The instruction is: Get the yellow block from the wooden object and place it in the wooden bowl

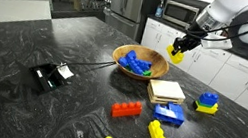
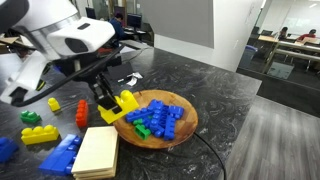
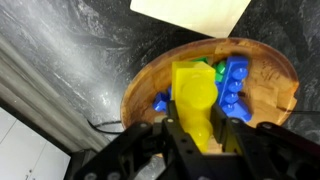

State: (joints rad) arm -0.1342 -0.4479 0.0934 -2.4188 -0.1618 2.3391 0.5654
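Placement is the step in hand, I reckon; my gripper point(image 3: 198, 138) clamps the small plain yellow plastic block point(image 3: 194, 95) above the round brown wooden bowl point(image 3: 140, 88); the flat pale wooden square point(image 3: 190, 12) beside the bowl is bare; next move: lower, then release.

The gap between the fingers point(image 3: 232, 138) is filled by the block point(image 3: 195, 100). Beneath them the bowl point(image 3: 150, 80) is left open from above, but its middle is crowded by blue bricks point(image 3: 235, 85), and bare wood is seen only along its walls. Just beside the bowl, the slab point(image 3: 190, 12) is laid flat on the worktop point(image 1: 37, 105).
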